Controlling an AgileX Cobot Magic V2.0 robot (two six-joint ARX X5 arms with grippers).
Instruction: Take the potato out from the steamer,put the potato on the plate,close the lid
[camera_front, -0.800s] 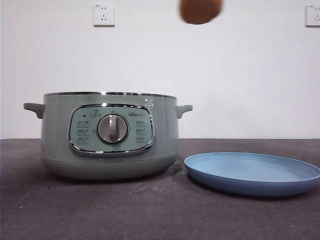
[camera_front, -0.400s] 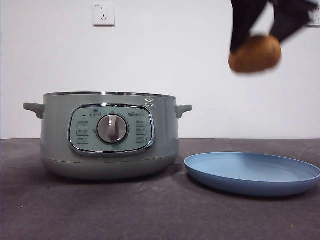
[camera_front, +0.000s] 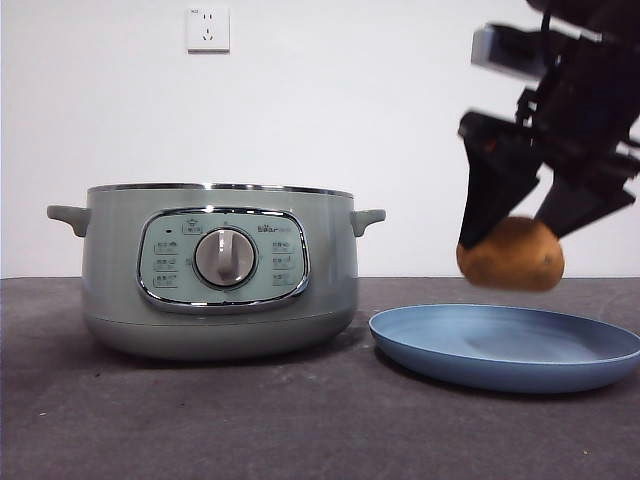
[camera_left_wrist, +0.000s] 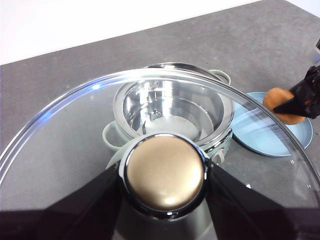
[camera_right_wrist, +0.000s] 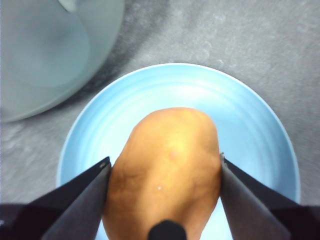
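The potato (camera_front: 510, 254), clamped in the right hand (camera_front: 517, 232), had dropped from the upper right of the frame to just above the plate (camera_front: 505, 348) at lower right, not yet touching, while the left hand (camera_left_wrist: 165, 176) gripped the lid (camera_left_wrist: 75, 145) over the open steamer (camera_front: 218, 270), so release seemed next.

There's a white plastic wall socket (camera_front: 208, 29) up on the plain white wall (camera_front: 330, 110). Everything sits on a dark grey, slightly speckled tabletop (camera_front: 250, 420).
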